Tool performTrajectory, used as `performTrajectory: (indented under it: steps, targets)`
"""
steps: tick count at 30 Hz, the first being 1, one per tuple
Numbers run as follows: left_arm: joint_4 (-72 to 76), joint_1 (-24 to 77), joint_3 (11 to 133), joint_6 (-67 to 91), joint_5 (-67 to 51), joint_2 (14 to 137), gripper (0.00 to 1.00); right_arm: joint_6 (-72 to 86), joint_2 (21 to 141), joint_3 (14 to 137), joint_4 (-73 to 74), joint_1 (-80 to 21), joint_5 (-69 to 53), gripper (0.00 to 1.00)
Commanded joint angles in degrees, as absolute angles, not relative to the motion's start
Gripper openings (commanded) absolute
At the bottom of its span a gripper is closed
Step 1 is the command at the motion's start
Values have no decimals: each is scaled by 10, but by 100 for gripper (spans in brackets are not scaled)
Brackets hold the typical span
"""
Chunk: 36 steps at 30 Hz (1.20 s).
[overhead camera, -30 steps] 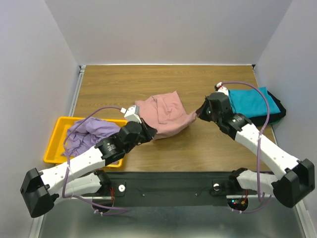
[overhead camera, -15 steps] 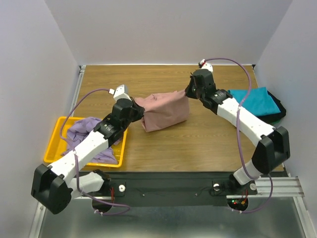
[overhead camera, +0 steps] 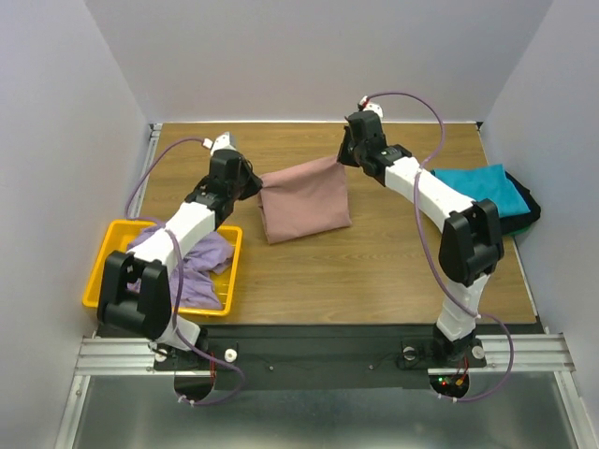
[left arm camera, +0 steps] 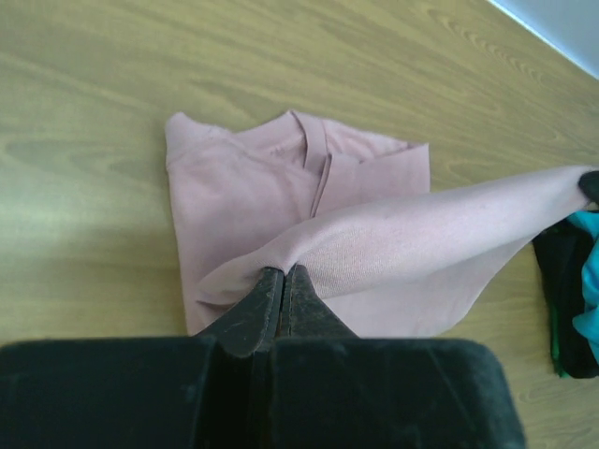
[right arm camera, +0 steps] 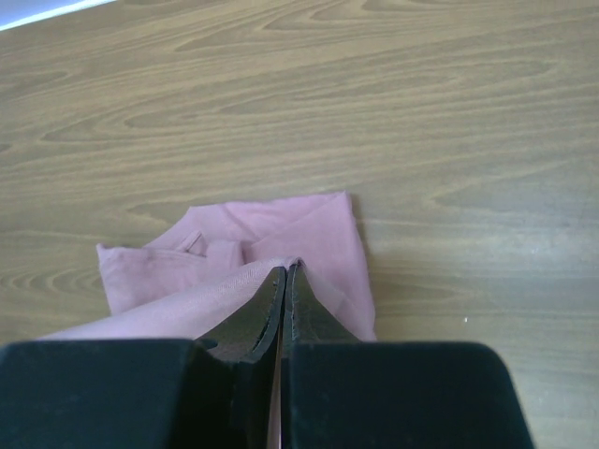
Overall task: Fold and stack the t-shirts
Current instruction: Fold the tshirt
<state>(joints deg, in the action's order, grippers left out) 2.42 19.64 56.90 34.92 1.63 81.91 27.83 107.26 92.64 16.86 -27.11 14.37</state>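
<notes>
A dusty pink t-shirt (overhead camera: 301,198) hangs stretched between both grippers over the middle of the table, its lower part lying on the wood. My left gripper (overhead camera: 254,184) is shut on its left corner, seen from the wrist as pink cloth (left arm camera: 374,248) pinched at the tips (left arm camera: 283,273). My right gripper (overhead camera: 344,155) is shut on the right corner (right arm camera: 290,265), with the pink t-shirt (right arm camera: 243,243) below it. A lavender t-shirt (overhead camera: 192,262) lies crumpled in the yellow bin. A teal t-shirt (overhead camera: 473,192) lies folded on a black t-shirt (overhead camera: 524,210) at the right edge.
The yellow plastic bin (overhead camera: 103,271) sits at the table's front left. The teal and black stack shows at the right edge of the left wrist view (left arm camera: 571,299). Grey walls close in the table on three sides.
Both arms have swung towards the back of the table, drawing the pink t-shirt along and pulling it from a bunched fold into a taut, flat sheet between them.
</notes>
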Motion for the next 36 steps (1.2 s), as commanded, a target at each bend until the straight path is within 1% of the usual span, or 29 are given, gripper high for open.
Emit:
performTrajectory:
  steps: [1,6,9,12,13,14,15,16,17,18,19,20,22,24,25,27,28,30,32,36]
  targets:
    - [61,164,631,309,-42,860,0,265,1116,984,134,-251,141,0]
    - [59,133,692,308,-88,958,0,267,1172,1033,134,-233,112,0]
    - [61,120,735,309,-89,1028,0,261,1217,1065,134,-226,99,0]
    - [55,110,781,308,-88,1061,0,255,1264,1096,132,-217,86,1]
    - [52,108,789,308,-81,1073,0,253,1278,1119,132,-214,77,5]
    - [53,107,799,307,-79,1079,5,247,1287,1131,133,-211,72,10]
    - [47,104,805,308,-75,1082,16,244,1300,1143,133,-209,63,15]
    - [43,104,809,308,-72,1085,34,241,1303,1150,133,-208,61,24]
    - [40,103,816,307,-71,1084,56,236,1303,1152,133,-208,59,39]
    - [39,103,817,307,-70,1081,90,225,1301,1153,133,-207,49,74]
    - [39,103,817,304,-75,1071,99,222,1288,1146,133,-207,42,90]
    - [39,103,817,304,-77,1063,99,218,1276,1138,133,-208,33,100]
    - [40,105,809,309,-84,1036,98,216,1232,1113,132,-207,3,100]
    - [48,108,784,315,-90,1014,99,223,1201,1058,127,-208,-45,100]
    - [61,112,774,317,-97,1005,99,223,1183,1038,114,-208,-88,100]
    - [71,130,747,316,-108,982,99,241,1140,968,92,-210,-131,100]
    - [80,137,739,317,-110,974,99,246,1122,941,62,-214,-178,100]
    - [93,155,719,327,-111,974,99,262,1111,888,42,-216,-240,100]
    - [105,163,708,333,-130,985,99,277,1108,861,7,-220,-264,100]
    - [131,181,688,354,-154,1017,99,315,1141,829,-25,-221,-266,100]
